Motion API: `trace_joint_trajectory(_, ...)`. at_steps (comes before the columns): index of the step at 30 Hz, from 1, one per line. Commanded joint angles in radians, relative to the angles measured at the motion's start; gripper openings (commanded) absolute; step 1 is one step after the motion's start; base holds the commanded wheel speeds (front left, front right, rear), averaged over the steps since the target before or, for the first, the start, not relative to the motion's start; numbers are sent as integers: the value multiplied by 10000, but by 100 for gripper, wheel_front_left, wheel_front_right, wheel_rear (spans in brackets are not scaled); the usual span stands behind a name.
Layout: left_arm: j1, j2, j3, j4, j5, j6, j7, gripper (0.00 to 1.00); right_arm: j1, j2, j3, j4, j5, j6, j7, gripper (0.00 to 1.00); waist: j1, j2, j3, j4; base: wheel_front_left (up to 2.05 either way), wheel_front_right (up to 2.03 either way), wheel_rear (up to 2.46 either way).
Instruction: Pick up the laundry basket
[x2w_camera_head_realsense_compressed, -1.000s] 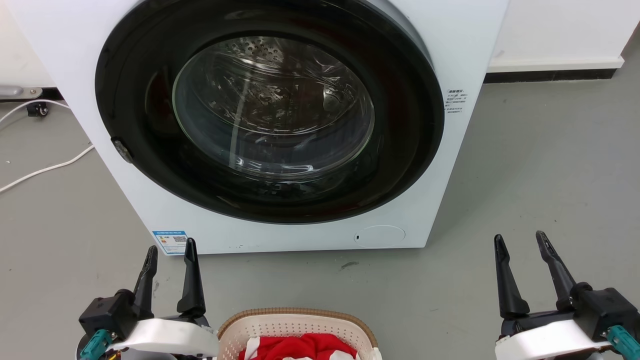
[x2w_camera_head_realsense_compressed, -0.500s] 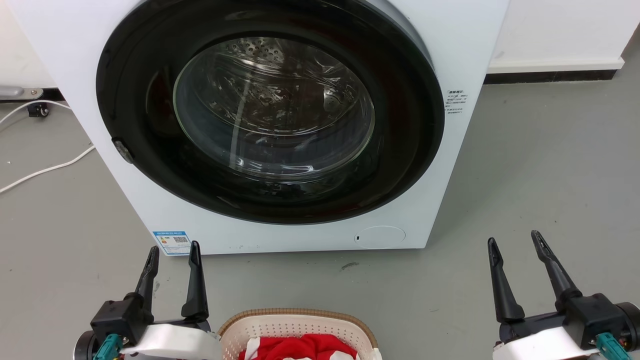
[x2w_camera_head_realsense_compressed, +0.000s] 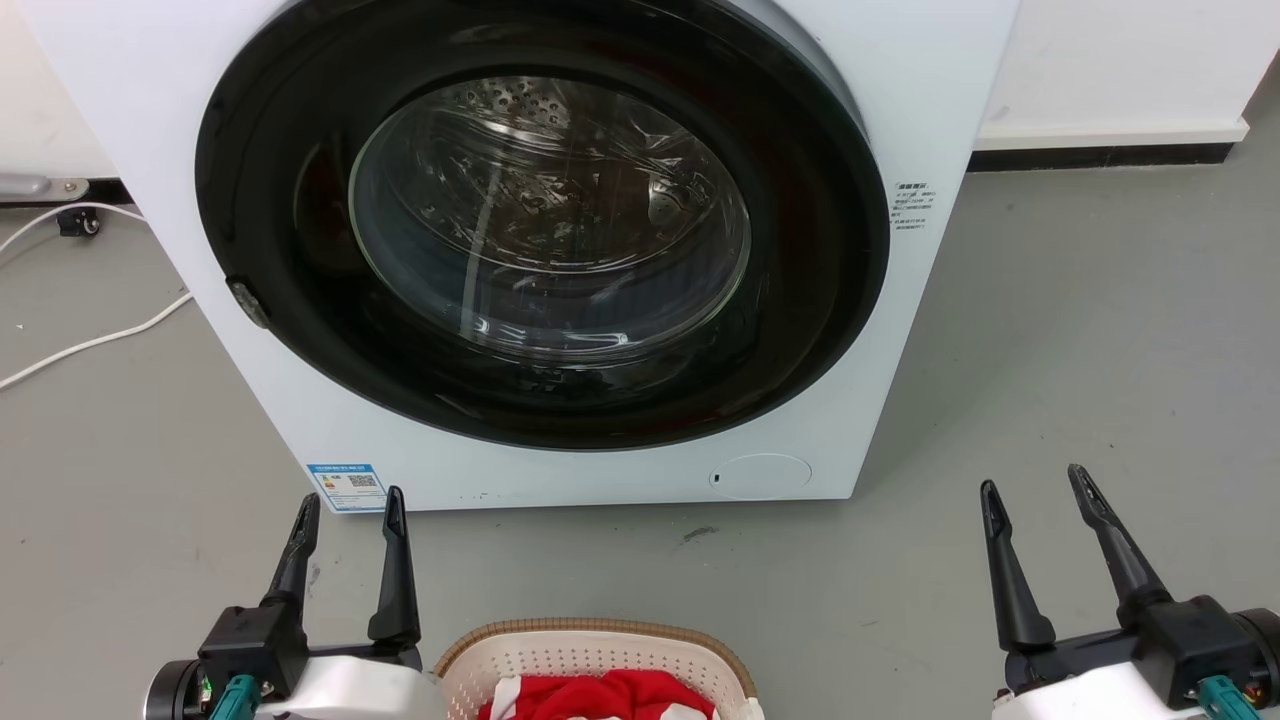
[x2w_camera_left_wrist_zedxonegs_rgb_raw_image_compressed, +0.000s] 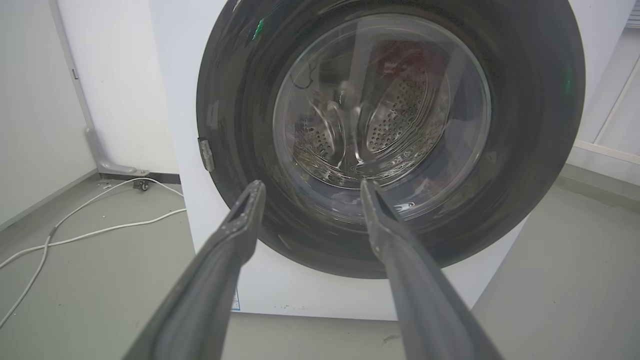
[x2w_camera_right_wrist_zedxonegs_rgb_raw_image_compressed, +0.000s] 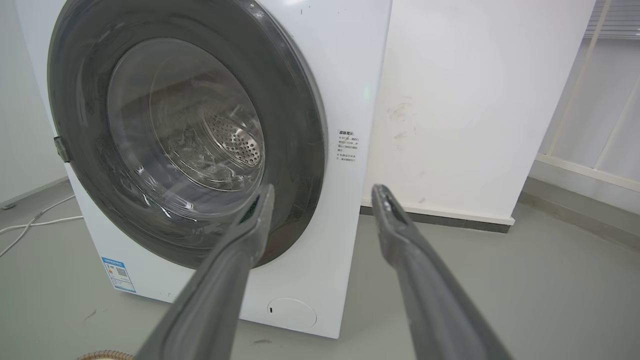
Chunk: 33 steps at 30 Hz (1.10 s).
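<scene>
**Head view.** Laundry basket: bottom centre, on the floor in front of the washing machine, red cloth inside.
- Left gripper: just beside the basket's left edge, fingers apart, empty.
- Right gripper: well apart to the right, fingers apart, empty.
- Handling: best to bring both grippers in level to opposite sides, close evenly and lift straight.
- Room: bare floor on the right; cable lies far left.

**Left wrist view.** Spread fingers aim at the machine's door.

**Right wrist view.** Spread fingers aim likewise; the basket's rim sits at the bottom edge.
</scene>
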<state>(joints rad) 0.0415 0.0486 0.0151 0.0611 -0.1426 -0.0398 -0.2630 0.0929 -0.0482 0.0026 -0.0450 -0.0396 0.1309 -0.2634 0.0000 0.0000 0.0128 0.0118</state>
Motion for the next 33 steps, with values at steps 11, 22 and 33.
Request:
trace_joint_trajectory(11,157,29,42,68,-35,86,-28,100,127,-34,-69,291,1033,-3,-21,100,0,0,-40,-1,0,0,0)
trace_joint_trajectory(22,147,29,-42,91,184,188,-28,100,114,-34,-76,369,1249,-3,-21,100,0,0,-47,23,0,0,0)
trace_joint_trajectory(33,144,29,-68,6,347,235,-28,100,106,-34,-30,396,1245,-3,-21,100,0,0,-24,15,0,0,0)
